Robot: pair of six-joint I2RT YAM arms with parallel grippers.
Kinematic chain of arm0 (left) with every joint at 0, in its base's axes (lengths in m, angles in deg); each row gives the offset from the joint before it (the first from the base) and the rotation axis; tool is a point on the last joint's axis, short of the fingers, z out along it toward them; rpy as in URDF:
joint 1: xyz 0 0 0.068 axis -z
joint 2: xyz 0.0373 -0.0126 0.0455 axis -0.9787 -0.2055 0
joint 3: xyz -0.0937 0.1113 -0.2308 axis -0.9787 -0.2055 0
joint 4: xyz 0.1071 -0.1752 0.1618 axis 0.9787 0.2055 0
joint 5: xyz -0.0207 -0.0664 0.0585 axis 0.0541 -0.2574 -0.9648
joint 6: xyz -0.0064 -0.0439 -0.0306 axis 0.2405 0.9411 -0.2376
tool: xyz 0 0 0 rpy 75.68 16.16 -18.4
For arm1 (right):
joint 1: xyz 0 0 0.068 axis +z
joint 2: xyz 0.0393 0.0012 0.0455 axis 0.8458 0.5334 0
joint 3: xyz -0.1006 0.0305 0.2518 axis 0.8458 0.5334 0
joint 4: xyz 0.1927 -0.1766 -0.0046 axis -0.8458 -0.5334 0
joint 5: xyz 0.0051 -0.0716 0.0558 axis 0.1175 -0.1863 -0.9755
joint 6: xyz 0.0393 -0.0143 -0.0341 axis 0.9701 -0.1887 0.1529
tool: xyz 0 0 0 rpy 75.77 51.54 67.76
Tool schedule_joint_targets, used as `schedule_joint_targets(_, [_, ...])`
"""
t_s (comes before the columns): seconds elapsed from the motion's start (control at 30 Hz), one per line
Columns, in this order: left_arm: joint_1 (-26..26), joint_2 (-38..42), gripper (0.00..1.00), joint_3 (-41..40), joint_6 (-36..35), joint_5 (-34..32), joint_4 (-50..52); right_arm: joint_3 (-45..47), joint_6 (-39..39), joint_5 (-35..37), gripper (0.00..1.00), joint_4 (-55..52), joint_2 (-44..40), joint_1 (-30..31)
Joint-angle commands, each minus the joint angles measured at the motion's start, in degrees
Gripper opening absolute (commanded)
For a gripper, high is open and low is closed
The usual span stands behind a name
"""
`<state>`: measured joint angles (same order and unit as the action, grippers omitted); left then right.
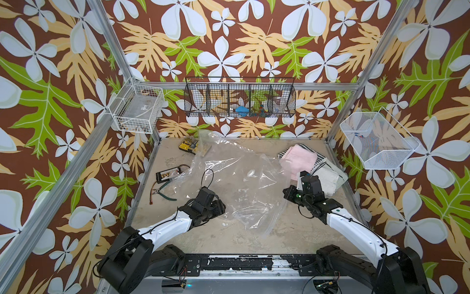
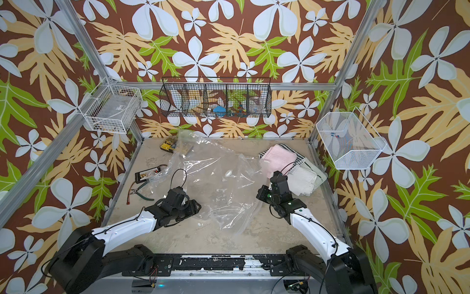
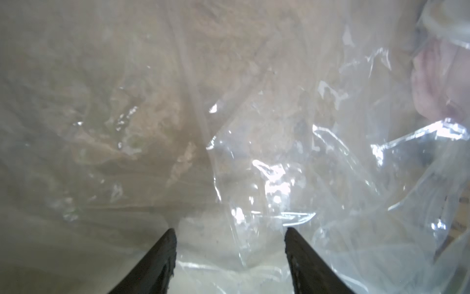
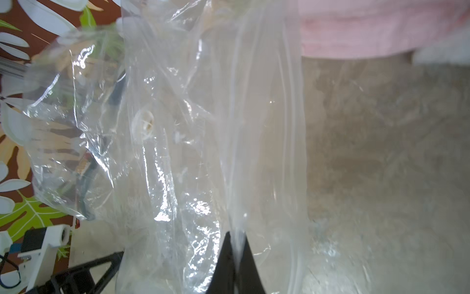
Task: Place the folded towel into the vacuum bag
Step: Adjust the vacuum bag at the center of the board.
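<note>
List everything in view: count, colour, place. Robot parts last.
vacuum bag: 1, transparent, crumpled across table's middle
valve cap: 1, white, on the bag
folded towels: 1 stack, pink over striped and off-white, far right of table
yellow box: 1, yellow, far left of table
connector board: 1, black, left of table
pliers: 1, green handles, near the board
white wire basket: 1, white, left wall
black divided basket: 1, black, back wall
white mesh basket: 1, white, right wall
table: 1, mottled beige
left gripper: 1, black, open over the bag's near left
right gripper: 1, black, shut on the bag beside the towels
</note>
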<state>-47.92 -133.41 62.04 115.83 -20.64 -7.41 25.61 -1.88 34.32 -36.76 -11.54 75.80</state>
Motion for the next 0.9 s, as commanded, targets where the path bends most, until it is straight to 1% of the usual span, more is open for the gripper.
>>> schedule_joint_targets(0.0, [-1.6,-5.5,0.70,3.7,-2.2,-2.7,-6.3,2.7,1.6,-2.5,0.12,-5.6,-3.5,0.9])
schedule_joint_targets(0.07, [-3.2,-8.8,0.70,7.1,-4.6,-3.3,-5.2,4.2,1.5,-2.8,0.14,-8.6,-7.3,1.1])
schedule_joint_targets(0.1, [-3.8,-9.6,0.70,8.7,-6.2,-4.8,-4.0,4.4,1.3,-2.1,0.15,-10.8,-9.6,1.1])
schedule_joint_targets(0.13, [-3.9,-9.7,0.70,9.9,-7.7,-7.3,-2.8,4.3,1.0,-1.1,0.17,-12.9,-11.5,1.1])
schedule_joint_targets(0.17, [-3.9,-9.3,0.70,10.8,-9.4,-10.0,-2.0,3.8,0.3,0.8,0.24,-15.6,-13.6,1.0])
schedule_joint_targets(0.2, [-4.1,-8.7,0.70,11.3,-10.8,-12.1,-1.5,2.9,-0.8,3.7,0.33,-18.5,-15.5,1.1])
schedule_joint_targets(0.27, [-5.1,-7.5,0.70,11.9,-12.4,-12.9,-0.2,0.6,-3.2,9.2,0.54,-23.2,-17.5,1.1])
schedule_joint_targets(0.3, [-5.7,-6.7,0.70,12.0,-12.8,-12.2,0.6,-1.1,-4.6,12.3,0.60,-25.6,-17.4,1.0])
schedule_joint_targets(0.33, [-6.0,-5.9,0.70,12.1,-12.8,-11.6,1.6,-2.0,-4.2,12.9,0.64,-27.2,-17.2,0.6])
schedule_joint_targets(0.37, [-6.0,-4.6,0.70,12.0,-12.9,-11.1,2.7,-2.5,-5.2,12.0,0.66,-25.7,-16.7,0.5])
schedule_joint_targets(0.43, [-6.0,-1.3,0.71,11.6,-12.6,-10.3,5.2,-5.5,-6.2,14.4,0.68,-25.9,-13.8,0.6])
schedule_joint_targets(0.5, [-6.0,2.1,0.73,11.1,-12.1,-10.1,8.0,-9.9,-9.0,18.0,0.68,-25.9,-10.0,0.7])
schedule_joint_targets(0.6, [-7.3,5.8,0.77,11.0,-12.1,-8.8,11.4,-14.6,-14.1,20.1,0.68,-23.1,-5.1,1.0])
schedule_joint_targets(0.67, [-9.4,6.7,0.78,10.7,-11.6,-5.1,11.8,-16.4,-16.5,19.0,0.68,-21.6,-1.5,1.1])
schedule_joint_targets(0.73, [-10.7,7.0,0.79,10.7,-11.0,-2.1,11.8,-16.4,-18.0,16.3,0.66,-19.8,2.2,1.3])
schedule_joint_targets(0.8, [-10.8,7.2,0.78,11.0,-10.5,-1.0,11.7,-15.2,-17.3,13.7,0.60,-17.9,5.1,1.9])
schedule_joint_targets(0.87, [-10.8,7.1,0.78,10.4,-9.7,0.2,11.2,-12.8,-16.0,12.7,0.54,-15.0,6.5,3.7])
